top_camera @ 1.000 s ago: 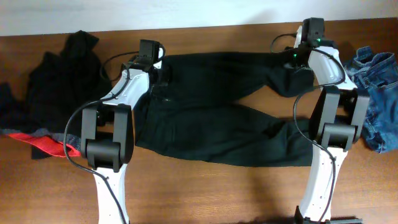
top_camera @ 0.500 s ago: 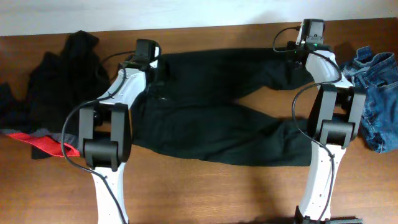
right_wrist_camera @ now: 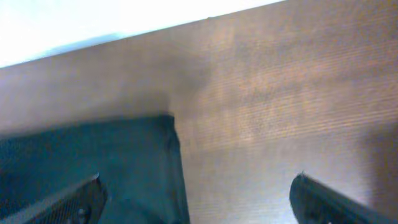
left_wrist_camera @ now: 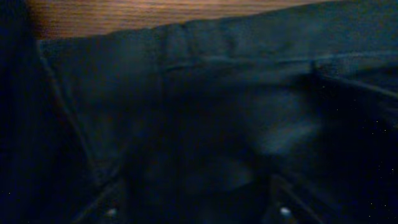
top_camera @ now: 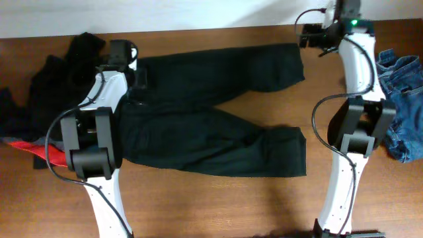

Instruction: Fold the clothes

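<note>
So far the task looks to be only at its beginning. On the wide brown bench (top_camera: pixel 218 205) the long black trousers (top_camera: pixel 211 119) lie spread flat, with the waist to the left and both legs running to the right in an open V. I see no fold in them yet; they look smoothed out and ready for a first fold.

Two other heaps are not handled at all. A pile of dark clothes (top_camera: pixel 59 86) sits crumpled at the left end and touches the waist of the trousers, and a red-and-grey edge (top_camera: pixel 49 153) shows at its near side. The blue jeans (top_camera: pixel 403 106) lie bunched at the right end, apart from the trousers. So, in my judgement, nearly all the folding is left.

The left arm crosses over the waist and hides a part of it, and the pile beside it leaves little free room there.

The left claw (left_wrist_camera: pixel 194 208) hangs low over the waistband with its fingers (left_wrist_camera: pixel 283 211) spread and nothing pinched between them. The right claw (right_wrist_camera: pixel 208 199) is wide open and empty, above bare wood just beyond the cuff of the far leg.
</note>
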